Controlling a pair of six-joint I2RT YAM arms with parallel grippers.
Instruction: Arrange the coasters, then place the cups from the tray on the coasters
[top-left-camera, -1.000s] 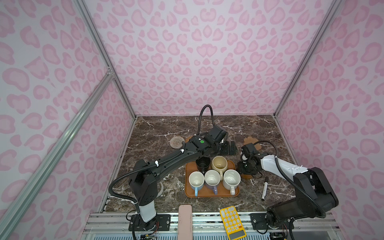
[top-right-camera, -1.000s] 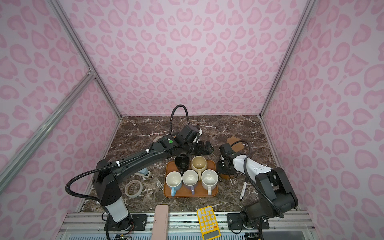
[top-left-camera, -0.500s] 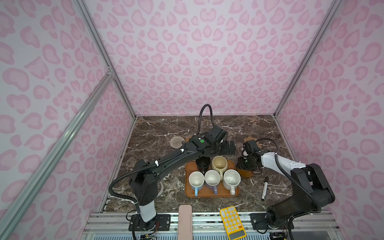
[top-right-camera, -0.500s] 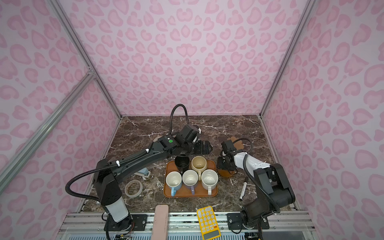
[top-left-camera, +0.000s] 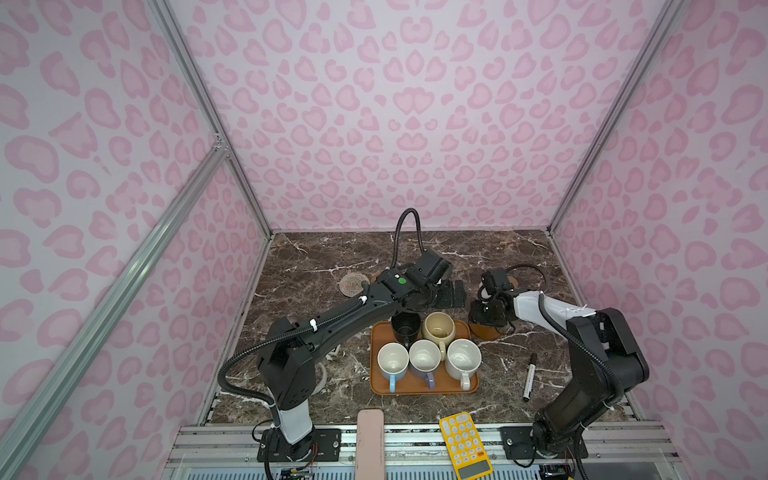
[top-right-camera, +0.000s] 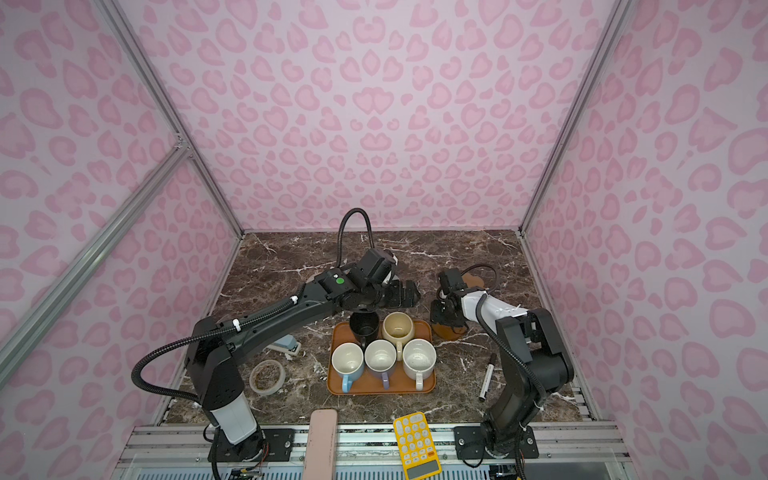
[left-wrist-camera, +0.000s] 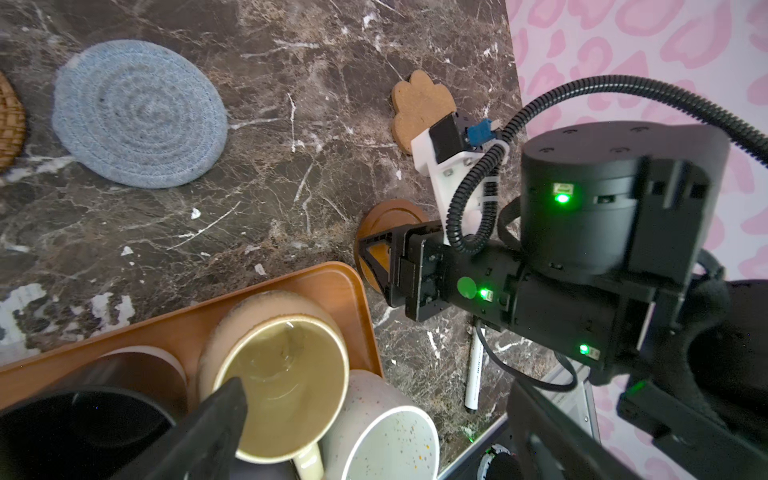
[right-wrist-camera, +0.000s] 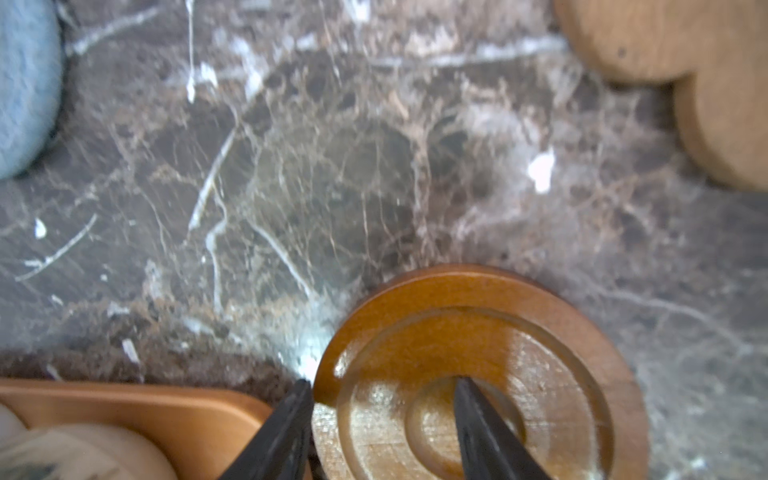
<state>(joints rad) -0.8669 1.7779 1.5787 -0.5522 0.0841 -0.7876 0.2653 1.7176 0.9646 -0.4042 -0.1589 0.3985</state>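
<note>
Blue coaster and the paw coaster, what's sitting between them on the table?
Nothing. In the left wrist view, only bare marble table shows between the light blue coaster and the paw-shaped coaster.

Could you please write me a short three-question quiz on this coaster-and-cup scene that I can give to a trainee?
1. Multiple choice: how many cups stand on the tray? A three, B four, C five.
2. True or false: the left end effector is shut on a cup.
3. Short answer: which coaster lies beneath the right end effector?
Key: 1 C. 2 False; its jaws stand open with nothing between them. 3 The brown saucer-like disc, beside the tray.
</note>
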